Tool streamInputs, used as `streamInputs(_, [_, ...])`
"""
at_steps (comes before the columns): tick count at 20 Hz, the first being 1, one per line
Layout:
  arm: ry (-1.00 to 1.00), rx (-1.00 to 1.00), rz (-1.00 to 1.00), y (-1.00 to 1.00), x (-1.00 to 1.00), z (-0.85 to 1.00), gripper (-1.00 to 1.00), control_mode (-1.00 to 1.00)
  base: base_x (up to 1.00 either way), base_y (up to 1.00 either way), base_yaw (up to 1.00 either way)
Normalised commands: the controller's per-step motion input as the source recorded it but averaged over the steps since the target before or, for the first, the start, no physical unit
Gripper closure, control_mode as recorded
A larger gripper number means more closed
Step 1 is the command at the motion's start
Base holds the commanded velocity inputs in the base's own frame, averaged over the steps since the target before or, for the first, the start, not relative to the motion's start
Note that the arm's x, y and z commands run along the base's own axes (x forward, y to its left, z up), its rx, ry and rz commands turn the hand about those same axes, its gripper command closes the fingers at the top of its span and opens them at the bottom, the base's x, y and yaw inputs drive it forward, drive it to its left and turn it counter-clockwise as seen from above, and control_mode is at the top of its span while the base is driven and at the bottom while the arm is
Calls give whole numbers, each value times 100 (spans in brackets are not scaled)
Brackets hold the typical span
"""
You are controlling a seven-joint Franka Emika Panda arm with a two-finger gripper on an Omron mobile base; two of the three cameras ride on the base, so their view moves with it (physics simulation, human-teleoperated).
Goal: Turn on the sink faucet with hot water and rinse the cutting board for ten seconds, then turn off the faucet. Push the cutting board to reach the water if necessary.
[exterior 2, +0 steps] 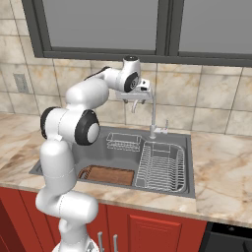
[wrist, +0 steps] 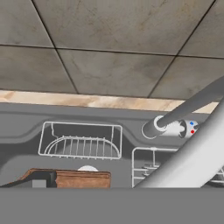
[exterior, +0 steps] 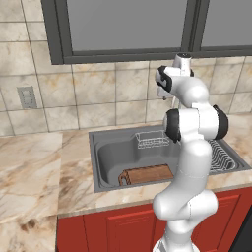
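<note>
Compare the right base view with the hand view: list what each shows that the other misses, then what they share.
Right base view alone: the white arm reaching up to the faucet's arch, the window frame, a wall outlet, the red cabinet doors and the whole dish rack.
Hand view alone: the red and blue dots on the faucet handle, seen close from above, and the pale drain behind the board.
Both: the sink faucet, the cutting board lying in the sink, the small wire basket, the tiled wall.

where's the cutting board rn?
The cutting board lies flat on the floor of the sink, at its front left in the right base view, in front of the small wire basket and left of the dish rack.
</note>
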Motion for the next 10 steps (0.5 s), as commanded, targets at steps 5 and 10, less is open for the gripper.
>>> streamInputs(5, [0, 0, 0, 40, 13, -7, -100, -100, 0, 0, 0])
streamInputs(10, [0, 0, 0, 35, 9, -4, -100, -100, 0, 0, 0])
